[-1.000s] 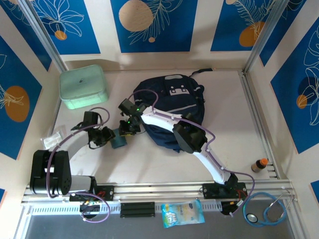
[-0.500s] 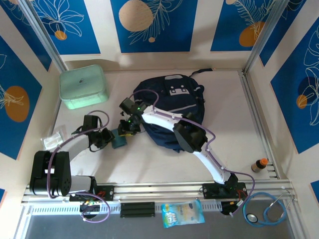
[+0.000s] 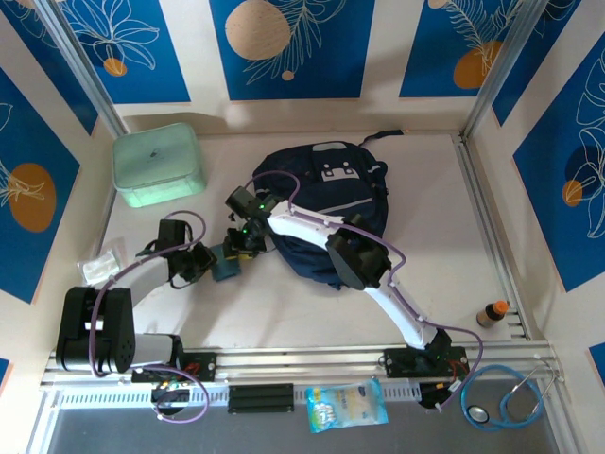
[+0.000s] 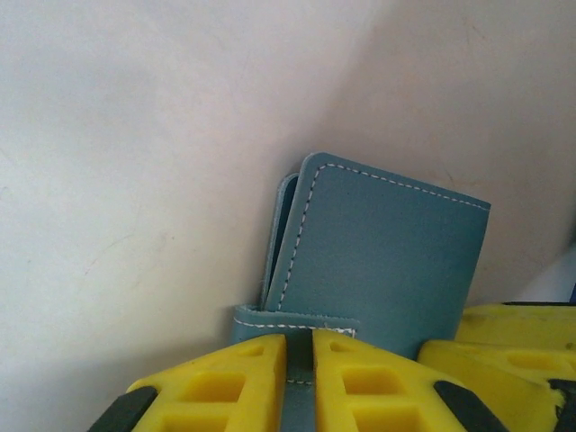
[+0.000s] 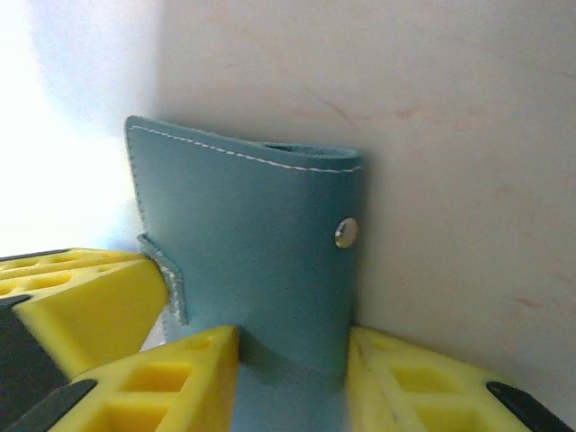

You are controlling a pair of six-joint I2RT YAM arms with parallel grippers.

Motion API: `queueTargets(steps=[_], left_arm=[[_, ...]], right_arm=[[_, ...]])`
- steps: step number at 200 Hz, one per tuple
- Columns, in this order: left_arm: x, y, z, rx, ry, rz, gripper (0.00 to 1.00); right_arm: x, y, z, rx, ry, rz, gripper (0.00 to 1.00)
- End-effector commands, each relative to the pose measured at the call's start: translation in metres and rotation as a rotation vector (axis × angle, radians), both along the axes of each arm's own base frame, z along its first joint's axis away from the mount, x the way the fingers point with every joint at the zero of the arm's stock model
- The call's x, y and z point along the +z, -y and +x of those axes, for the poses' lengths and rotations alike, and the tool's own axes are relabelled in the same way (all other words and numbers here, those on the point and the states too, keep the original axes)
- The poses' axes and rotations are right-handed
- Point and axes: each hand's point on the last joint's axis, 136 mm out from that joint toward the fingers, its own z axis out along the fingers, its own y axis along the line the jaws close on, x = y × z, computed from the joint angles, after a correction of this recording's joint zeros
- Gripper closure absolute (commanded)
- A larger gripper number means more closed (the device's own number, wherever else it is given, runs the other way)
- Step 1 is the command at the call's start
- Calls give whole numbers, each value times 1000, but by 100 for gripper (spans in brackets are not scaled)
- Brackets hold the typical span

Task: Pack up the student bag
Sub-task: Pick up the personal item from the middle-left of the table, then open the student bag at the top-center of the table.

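A teal wallet [image 3: 225, 269] stands on the table just left of the student bag [image 3: 331, 194], a dark navy backpack lying flat. My left gripper [image 3: 210, 262] is shut on the wallet's stitched closing strap [image 4: 297, 317], its yellow fingers [image 4: 225, 378] almost together. From the other side my right gripper [image 3: 241, 249] holds the wallet body [image 5: 252, 243], a finger pressed against each side below the metal snap [image 5: 345, 232]. The wallet's front face [image 4: 387, 261] shows in the lower middle of the left wrist view.
A mint green lidded box [image 3: 156, 165] sits at the back left. A clear plastic item [image 3: 102, 265] lies by the left wall. A small bottle [image 3: 492, 312] stands at the right rail. A snack packet [image 3: 347, 405] and a stethoscope [image 3: 506, 402] lie below the front rail.
My left jaws have closed down onto the wallet's strap. My right jaws have widened a little on the wallet. Both arms have barely shifted.
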Motion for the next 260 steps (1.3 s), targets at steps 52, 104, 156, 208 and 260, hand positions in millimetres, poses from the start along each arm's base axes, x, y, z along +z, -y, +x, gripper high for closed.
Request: queueTargets(steps=[52,104,156,208,260], left_arm=[[-14,-4,-15,9,-69,23,80],[33,-15,-3,-37,26,120,50],[112,-6,24,-147,261,156,31],[167,53,44,-383,459,146,18],[185,156,45,-815,564,178,0]], right_arm=[[23,-12,-5,39,-10,84,79],[77,7,4,40,132,114,94],[137,69,26,-66,317,103,95],[194,175,49,-302,500,81,96],[212,292,44,-546,586,-17,96]])
